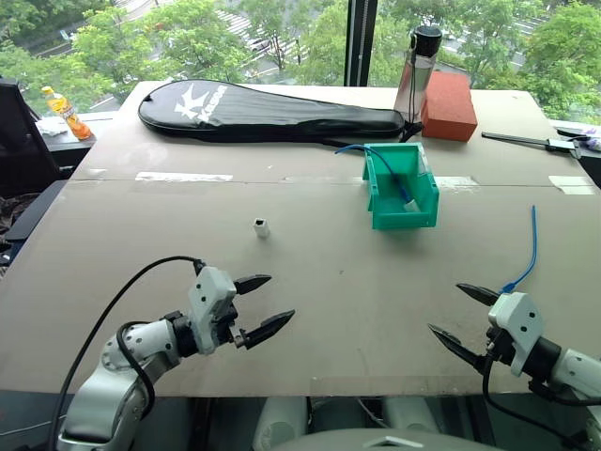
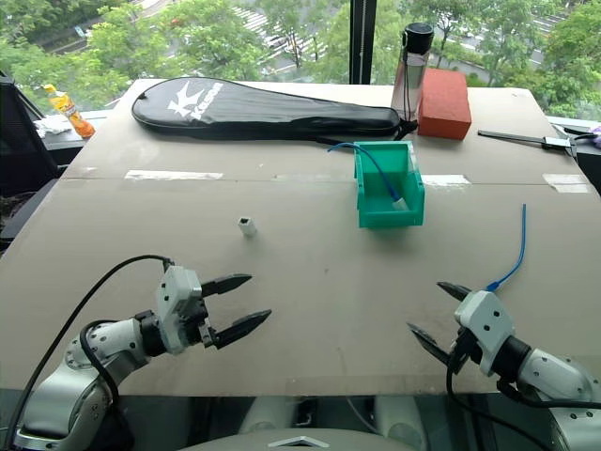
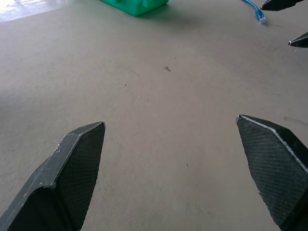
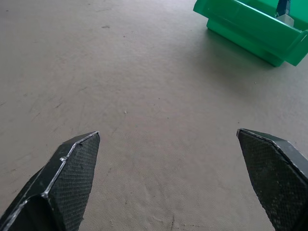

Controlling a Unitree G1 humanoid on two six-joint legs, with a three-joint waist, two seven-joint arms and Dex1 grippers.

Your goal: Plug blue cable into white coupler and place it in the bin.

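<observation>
The white coupler (image 1: 261, 227) is seen lying alone on the brown tabletop (image 1: 338, 282), ahead of the left gripper (image 1: 261, 305) and well apart from it. The bin (image 1: 402, 188) is placed farther back toward the middle-right, with one blue cable (image 1: 383, 162) draped over its back wall and its pale plug end inside. A second blue cable (image 1: 528, 252) is laid on the table on the right side, its near end just beyond the right gripper (image 1: 462, 317), not touched by it. The left gripper is held low over the near edge of the table with its fingers (image 3: 79, 163) spread wide; nothing is held and only bare table is seen between them. The right gripper is likewise held with fingers (image 4: 72, 168) wide apart, empty, bare table between them and the bin ahead. At the far edge, a black racket bag (image 1: 268, 113), a bottle (image 1: 418, 80) and a red-brown block (image 1: 449, 105) are noted, well away from both grippers.
</observation>
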